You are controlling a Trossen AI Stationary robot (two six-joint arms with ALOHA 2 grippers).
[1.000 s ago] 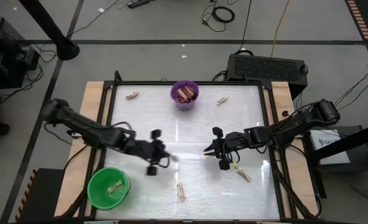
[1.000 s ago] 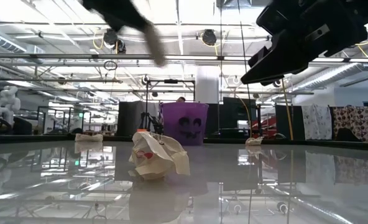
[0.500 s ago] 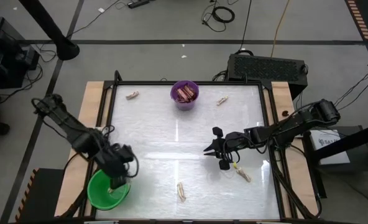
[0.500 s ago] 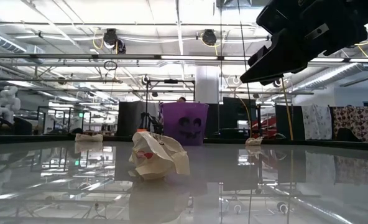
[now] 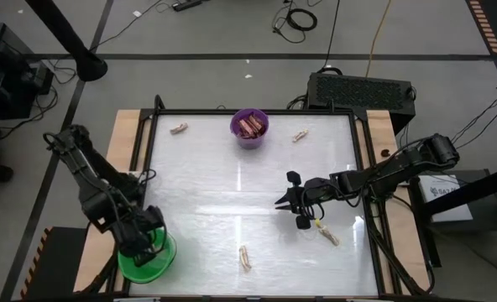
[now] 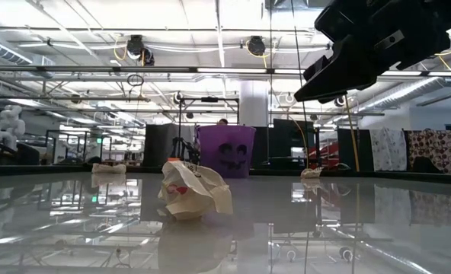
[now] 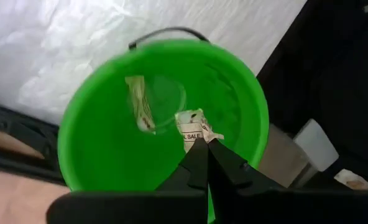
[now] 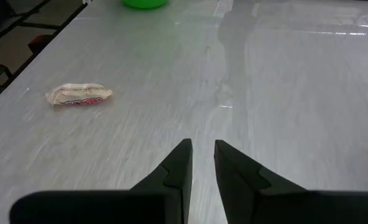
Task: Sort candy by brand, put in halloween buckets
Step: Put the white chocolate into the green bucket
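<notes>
My left gripper (image 7: 202, 146) hangs over the green bucket (image 5: 154, 263) at the table's near left corner, shut on a pale cream candy (image 7: 195, 126). Another cream candy (image 7: 139, 103) lies on the floor of the green bucket (image 7: 97, 149). The purple bucket (image 5: 249, 127) stands at the far edge with brown-maroon bars (image 5: 249, 125) in it. Loose cream candies lie flat on the table (image 5: 179, 128) (image 5: 300, 135) (image 5: 245, 257) (image 5: 326, 234). My right gripper (image 5: 284, 202) hovers right of centre, open by a narrow gap (image 8: 200, 155) and holding nothing. My left gripper pinches the cream candy by one end of its wrapper (image 7: 198, 137) between its two fingertips, coming from above and pointing down into the green bucket. The candy is lifted clear, above the bucket's rim.
The white table top (image 5: 232, 184) is framed by dark rails and wooden side strips. In the low view a crumpled cream candy (image 6: 193, 190) lies in front of the purple bucket (image 6: 227, 151). A cream candy (image 8: 78, 94) lies ahead of my right gripper. The bucket's wire handle (image 7: 165, 32) hangs outside its rim.
My left arm has swung from the table's middle toward the near left corner and now stands over the green bucket, pointing down into it. My right arm has kept still. The loose candies have not moved.
</notes>
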